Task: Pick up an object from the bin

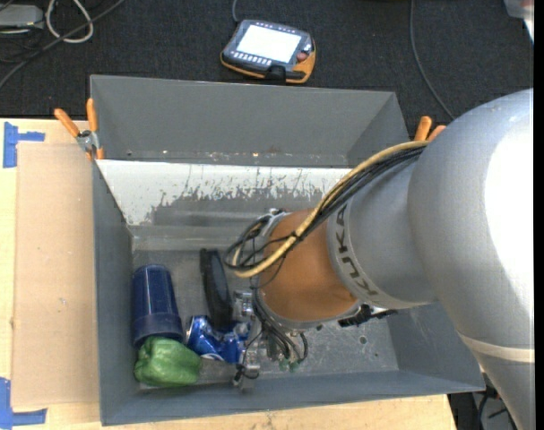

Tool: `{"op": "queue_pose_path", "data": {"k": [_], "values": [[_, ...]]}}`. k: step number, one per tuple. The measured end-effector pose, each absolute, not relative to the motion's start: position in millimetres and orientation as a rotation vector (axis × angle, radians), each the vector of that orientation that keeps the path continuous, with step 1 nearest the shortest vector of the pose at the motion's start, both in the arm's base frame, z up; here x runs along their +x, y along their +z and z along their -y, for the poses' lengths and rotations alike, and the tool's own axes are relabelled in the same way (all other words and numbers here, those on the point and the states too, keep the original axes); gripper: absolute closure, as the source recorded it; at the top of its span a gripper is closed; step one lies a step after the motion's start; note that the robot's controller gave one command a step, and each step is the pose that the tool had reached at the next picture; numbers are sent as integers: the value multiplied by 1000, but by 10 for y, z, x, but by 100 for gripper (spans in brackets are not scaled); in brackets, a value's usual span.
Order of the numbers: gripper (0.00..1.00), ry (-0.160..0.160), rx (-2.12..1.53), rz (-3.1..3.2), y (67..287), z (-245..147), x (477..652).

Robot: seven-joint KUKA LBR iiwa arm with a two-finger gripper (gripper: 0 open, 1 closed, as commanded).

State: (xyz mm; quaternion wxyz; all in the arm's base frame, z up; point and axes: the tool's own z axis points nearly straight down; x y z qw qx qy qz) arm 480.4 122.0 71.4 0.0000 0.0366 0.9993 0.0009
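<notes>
Bin [115,285] contents, left to right: blue cup [155,301] lying on its side along the left wall, with a green lump [168,363] (looks like a toy pepper) in the front-left corner, touching the cup's near end. Next is a crumpled blue piece [209,339], shiny, maybe a crushed can, tucked against the green lump. A dark elongated thing [216,285] lies just behind it. The hand [247,368] is low in the bin at the right end of the crumpled blue piece, close to the front wall [325,394]. The orange wrist cover [303,280] and cables block the view, so I can't tell whether the hand is wide, narrow or gripping. My read: we're at the grasp step and the crumpled blue piece is the likely target, but contact isn't confirmed. The next move would be a firm close, then a straight vertical lift. Any sideways drag would likely pull the green lump and the dark thing along. Clearance is tight in front and to the left, between wall and clutter. The bin floor [370,348] to the right of the hand is bare, and the back half is open too, though the arm [451,222] overhangs much of the right side.
</notes>
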Motion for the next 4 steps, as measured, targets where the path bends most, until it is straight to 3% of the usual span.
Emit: {"op": "queue_pose_path", "data": {"k": [1, 2, 3, 4], "values": [[0, 2, 99, -3135, 769, -1195, 5084], [0, 1, 135, -3143, 690, -1398, 4922], [0, 1, 131, -3136, 693, -1367, 5031], [0, 2, 151, -3145, 689, -1585, 4899]]}}
